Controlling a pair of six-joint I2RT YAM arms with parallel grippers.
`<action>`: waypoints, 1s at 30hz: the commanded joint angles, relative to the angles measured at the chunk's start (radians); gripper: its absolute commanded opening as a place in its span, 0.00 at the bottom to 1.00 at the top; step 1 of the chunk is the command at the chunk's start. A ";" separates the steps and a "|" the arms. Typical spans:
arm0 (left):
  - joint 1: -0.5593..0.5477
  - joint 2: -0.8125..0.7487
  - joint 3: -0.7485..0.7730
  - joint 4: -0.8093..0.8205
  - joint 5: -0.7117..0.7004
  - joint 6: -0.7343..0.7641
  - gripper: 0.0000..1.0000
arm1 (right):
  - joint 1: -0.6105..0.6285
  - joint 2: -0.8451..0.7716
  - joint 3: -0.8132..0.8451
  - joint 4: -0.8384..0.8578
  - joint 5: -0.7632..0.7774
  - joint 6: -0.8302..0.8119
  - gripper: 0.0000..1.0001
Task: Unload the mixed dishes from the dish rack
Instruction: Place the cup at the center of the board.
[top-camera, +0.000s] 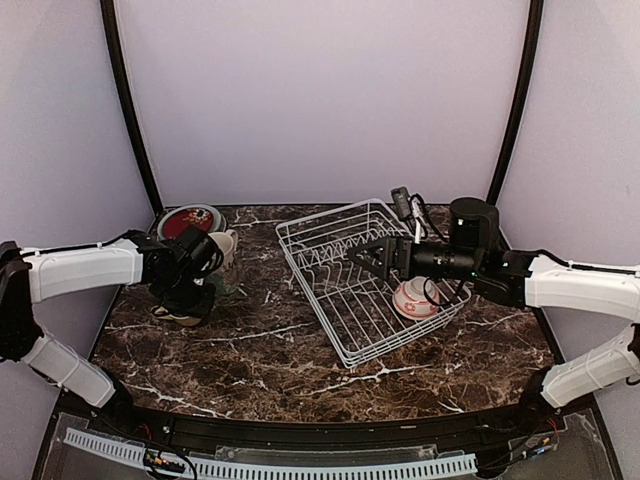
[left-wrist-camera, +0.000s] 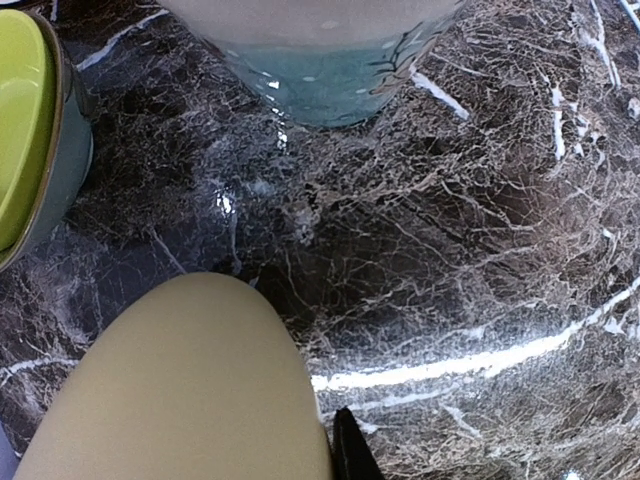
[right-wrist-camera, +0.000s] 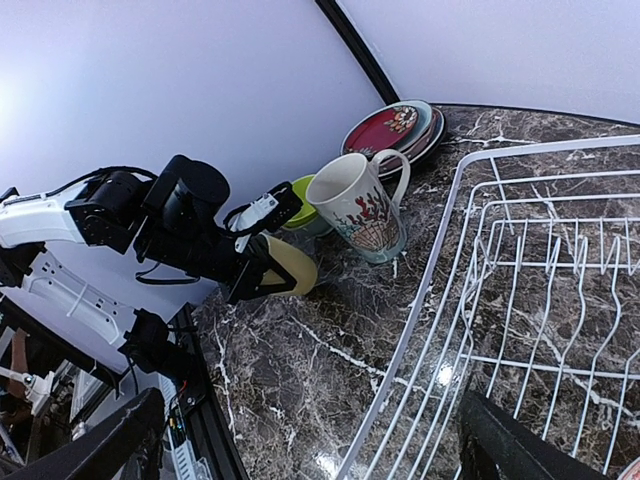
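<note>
Right, nearest you, your left gripper (top-camera: 188, 292) is pinched shut on the wall of the yellow mug (left-wrist-camera: 190, 390), low at the marble table (top-camera: 300, 350). It's near the lime bowl (left-wrist-camera: 20, 120) and the cream mug (right-wrist-camera: 360, 205), so a sloppy release could roll it into either one. Further in, your right gripper (top-camera: 370, 258) hangs over the dish rack (top-camera: 340, 350) with jaws spread wide and empty beside the red-patterned bowl (top-camera: 413, 300), the only dish I see left inside; reach carelessly and a finger could snag a wire and drag the rack, while the stacked plates (right-wrist-camera: 385, 128) sit at the back.
</note>
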 joint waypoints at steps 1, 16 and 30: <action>0.009 0.019 0.009 0.036 -0.023 0.001 0.03 | -0.001 -0.003 0.008 0.007 0.016 -0.014 0.99; 0.011 0.020 0.022 0.013 -0.029 0.003 0.23 | 0.000 0.017 0.028 -0.030 0.036 -0.040 0.99; 0.011 -0.101 0.083 -0.058 -0.027 0.034 0.54 | -0.001 0.084 0.200 -0.483 0.323 -0.184 0.99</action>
